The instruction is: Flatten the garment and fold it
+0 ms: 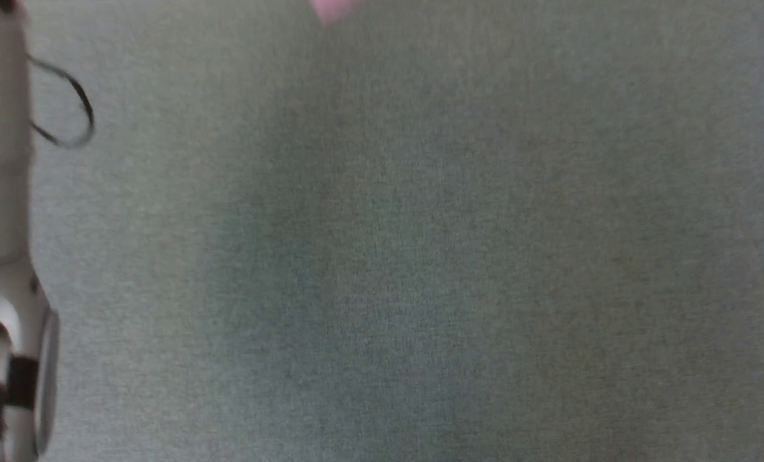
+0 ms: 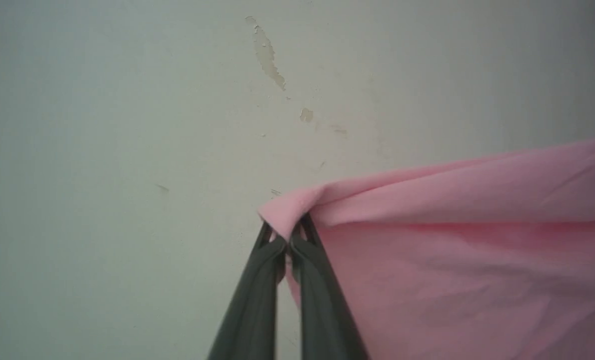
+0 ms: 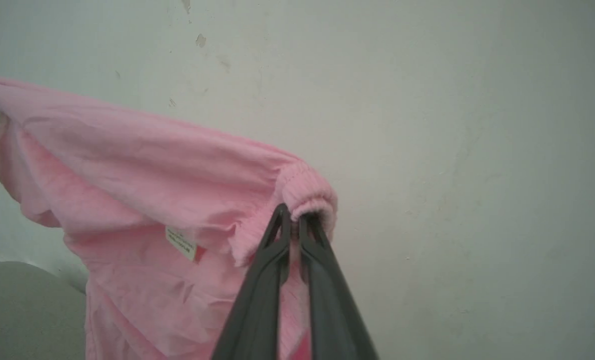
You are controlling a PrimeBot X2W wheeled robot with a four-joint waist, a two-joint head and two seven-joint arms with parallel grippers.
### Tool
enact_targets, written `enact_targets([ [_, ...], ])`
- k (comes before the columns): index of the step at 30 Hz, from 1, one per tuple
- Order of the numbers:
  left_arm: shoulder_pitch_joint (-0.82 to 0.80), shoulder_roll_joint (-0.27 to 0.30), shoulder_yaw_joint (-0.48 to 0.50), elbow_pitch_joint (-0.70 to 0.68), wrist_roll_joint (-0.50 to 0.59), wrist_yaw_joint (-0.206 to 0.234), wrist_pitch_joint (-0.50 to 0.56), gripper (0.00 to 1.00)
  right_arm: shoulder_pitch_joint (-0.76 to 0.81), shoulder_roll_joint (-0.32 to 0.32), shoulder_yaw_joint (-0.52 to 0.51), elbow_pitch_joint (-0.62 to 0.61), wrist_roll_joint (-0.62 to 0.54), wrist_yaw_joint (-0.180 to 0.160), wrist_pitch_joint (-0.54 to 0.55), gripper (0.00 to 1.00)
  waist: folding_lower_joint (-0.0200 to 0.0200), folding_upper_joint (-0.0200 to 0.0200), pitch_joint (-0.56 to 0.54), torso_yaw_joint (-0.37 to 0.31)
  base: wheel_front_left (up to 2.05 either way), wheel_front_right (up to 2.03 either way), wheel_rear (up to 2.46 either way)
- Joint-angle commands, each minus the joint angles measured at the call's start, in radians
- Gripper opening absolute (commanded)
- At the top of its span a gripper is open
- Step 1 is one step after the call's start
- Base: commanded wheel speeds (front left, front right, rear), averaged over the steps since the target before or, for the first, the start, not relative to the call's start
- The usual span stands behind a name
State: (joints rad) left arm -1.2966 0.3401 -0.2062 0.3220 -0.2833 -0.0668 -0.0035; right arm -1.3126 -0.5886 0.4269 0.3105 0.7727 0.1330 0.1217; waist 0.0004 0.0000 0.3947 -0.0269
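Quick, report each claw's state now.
Left claw: shut on a corner of the thin light-pink cloth garment.
Right claw: shut on its gathered elastic edge.

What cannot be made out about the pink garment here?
- Head view: the garment is a blurred sliver, cut off by the top edge.
- Right wrist view: the print on the label is too small to read.
- Left wrist view: the garment runs off the right and bottom edges.

the left gripper (image 2: 286, 234) and the right gripper (image 3: 292, 216) each had their fingers pressed together on the garment (image 2: 452, 260).
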Motion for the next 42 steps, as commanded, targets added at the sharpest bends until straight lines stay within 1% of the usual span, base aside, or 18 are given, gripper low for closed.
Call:
enact_targets([
  [1,-0.042,-0.002,0.008,0.021,0.007,0.004,-0.016,0.0,-0.042,0.002,-0.005,0.022,-0.007,-0.002,-0.009,0.0,-0.0004,0.0,0.137,-0.008,0.0,0.0,0.0],
  [5,-0.141,-0.007,0.009,0.079,0.013,0.002,-0.053,0.0,-0.149,0.003,0.013,0.086,-0.016,-0.002,-0.024,0.0,-0.0004,0.0,0.19,-0.009,0.0,0.0,0.0],
  [8,-0.168,-0.01,0.009,0.118,0.011,0.001,-0.083,0.0,-0.187,0.007,0.042,0.119,-0.018,-0.002,-0.038,0.0,-0.0004,0.0,0.213,-0.009,0.0,0.0,0.0],
  [12,-0.129,-0.01,0.012,0.174,0.0,0.0,-0.119,0.0,-0.164,0.01,0.109,0.145,-0.003,-0.002,-0.054,0.0,-0.0004,0.0,0.22,-0.007,0.0,0.0,0.0],
  [16,-0.027,-0.011,0.013,0.224,-0.02,-0.004,-0.158,0.0,-0.086,0.013,0.194,0.158,0.019,-0.002,-0.081,0.0,-0.0004,0.0,0.202,-0.007,0.0,0.0,0.0],
  [22,0.202,-0.008,0.014,0.248,-0.055,-0.014,-0.206,0.0,0.073,-0.005,0.347,0.132,0.061,-0.002,-0.13,0.0,-0.0004,0.0,0.139,-0.011,0.0,0.0,0.0],
  [26,0.415,-0.008,0.028,0.206,-0.085,-0.004,-0.227,0.0,0.194,-0.047,0.44,0.082,0.104,-0.002,-0.152,0.0,-0.0004,0.0,0.071,-0.012,0.0,0.0,0.0],
  [32,0.76,0.008,0.034,0.105,-0.11,0.025,-0.224,0.0,0.38,-0.131,0.568,-0.002,0.147,-0.002,-0.166,0.0,-0.0004,0.0,-0.045,-0.015,0.0,0.0,0.0],
  [36,0.969,0.016,0.043,0.017,-0.136,0.052,-0.198,0.0,0.497,-0.18,0.62,-0.039,0.173,-0.002,-0.171,0.0,-0.0004,0.0,-0.123,-0.014,0.0,0.0,0.0],
  [42,1.237,0.009,0.039,-0.14,-0.168,0.105,-0.13,0.0,0.65,-0.221,0.679,-0.091,0.191,-0.002,-0.161,0.0,-0.0004,0.0,-0.212,-0.013,0.0,0.0,0.0],
])
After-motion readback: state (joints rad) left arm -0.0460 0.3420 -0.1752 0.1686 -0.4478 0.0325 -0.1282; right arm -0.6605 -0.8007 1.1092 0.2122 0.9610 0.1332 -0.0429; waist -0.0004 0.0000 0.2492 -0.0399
